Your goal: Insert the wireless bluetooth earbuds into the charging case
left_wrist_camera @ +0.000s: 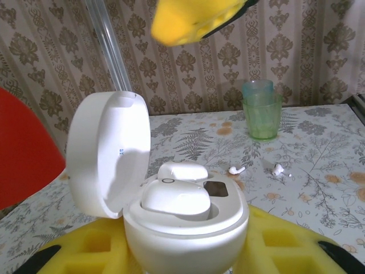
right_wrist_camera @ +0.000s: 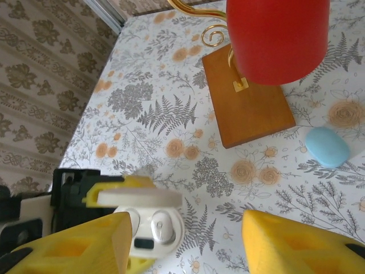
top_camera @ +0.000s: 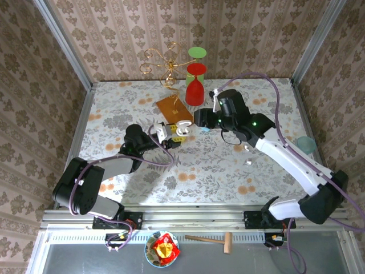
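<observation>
L gripper (left_wrist_camera: pixel 188 254) pinched the open white charging case (left_wrist_camera: pixel 171 228) btwn yellow pads (left_wrist_camera: pixel 85 251), over mid-table (top_camera: pixel 217 177). Lid up, two white earbuds (left_wrist_camera: pixel 174 198) seated inside. R gripper (right_wrist_camera: pixel 185 242) hovered just above, jaws spread, nothing held. Two tiny white pieces (left_wrist_camera: pixel 236 169) lay nearer the table's right edge.

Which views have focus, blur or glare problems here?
Left wrist: charging case sharp, yellow pad at the top edge heavily defocused, red shape at left soft. Right wrist: near yellow pads soft, case lid smeared, wooden base crisp. Top external: even light, soft shadows, no glare; loose earbud barely resolves.
</observation>
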Tool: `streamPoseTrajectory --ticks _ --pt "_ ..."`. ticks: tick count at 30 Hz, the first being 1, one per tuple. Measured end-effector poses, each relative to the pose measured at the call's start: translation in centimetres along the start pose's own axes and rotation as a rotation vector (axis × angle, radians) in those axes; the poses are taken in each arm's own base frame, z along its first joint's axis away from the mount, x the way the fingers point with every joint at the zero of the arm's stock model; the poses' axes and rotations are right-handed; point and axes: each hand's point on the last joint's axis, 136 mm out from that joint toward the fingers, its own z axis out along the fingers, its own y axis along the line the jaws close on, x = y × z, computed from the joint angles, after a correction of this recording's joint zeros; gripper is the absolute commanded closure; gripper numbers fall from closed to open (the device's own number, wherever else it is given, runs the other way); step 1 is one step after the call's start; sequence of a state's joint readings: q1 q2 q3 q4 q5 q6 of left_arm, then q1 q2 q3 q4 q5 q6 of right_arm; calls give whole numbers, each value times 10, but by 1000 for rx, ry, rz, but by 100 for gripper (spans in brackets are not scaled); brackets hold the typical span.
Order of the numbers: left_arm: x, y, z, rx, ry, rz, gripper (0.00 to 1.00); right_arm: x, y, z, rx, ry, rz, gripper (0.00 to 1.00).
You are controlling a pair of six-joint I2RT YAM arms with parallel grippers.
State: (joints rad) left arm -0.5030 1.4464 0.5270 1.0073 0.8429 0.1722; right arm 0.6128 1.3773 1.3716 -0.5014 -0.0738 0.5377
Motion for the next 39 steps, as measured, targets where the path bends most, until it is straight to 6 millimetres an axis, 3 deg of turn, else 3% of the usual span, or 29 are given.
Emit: streamPoseTrajectory --ticks 5,9,13,18,24,27,31,35,39 --pt "-1 -1 1 4 -3 -7 74 -5 7 30 -17 50 -8 45" --pt "-5 0 2 -1 -13 -7 74 9 3 42 -11 116 -13 45" --pt "-9 5 3 -21 -19 -1 74 14 4 42 -29 140 -16 45" --pt "-14 9 5 -34 -28 -3 74 35 -4 38 -46 172 9 44" --pt "-22 13 6 -49 -53 -6 74 45 -3 22 -188 148 177 28" --pt "-28 14 6 -54 -73 -11 74 44 5 21 -291 135 276 26" --pt "-37 15 6 -54 -103 -23 74 45 17 26 -424 136 394 33" --pt "-43 16 6 -58 -128 -50 74 37 32 33 -561 141 482 46" --pt "-44 16 6 -58 -131 -74 74 30 43 38 -661 144 546 65"
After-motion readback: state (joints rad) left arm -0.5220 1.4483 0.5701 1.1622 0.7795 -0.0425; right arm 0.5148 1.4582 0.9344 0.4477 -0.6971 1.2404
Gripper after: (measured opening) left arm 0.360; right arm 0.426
